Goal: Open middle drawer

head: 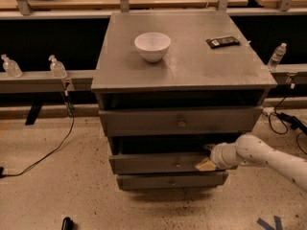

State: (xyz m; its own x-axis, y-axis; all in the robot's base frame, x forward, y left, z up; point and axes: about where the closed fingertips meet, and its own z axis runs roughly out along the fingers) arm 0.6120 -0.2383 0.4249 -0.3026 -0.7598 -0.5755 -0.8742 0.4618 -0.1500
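The grey cabinet has three drawers. The middle drawer has a long flat front with a small round knob. It stands slightly pulled out, with a dark gap above it. My gripper is at the top edge of this drawer front, near its right end, well right of the knob. My white arm reaches in from the right. The top drawer is above and the bottom drawer below.
A white bowl and a black packet lie on the cabinet top. Small bottles stand on a rail behind. Cables run over the floor at the left and right.
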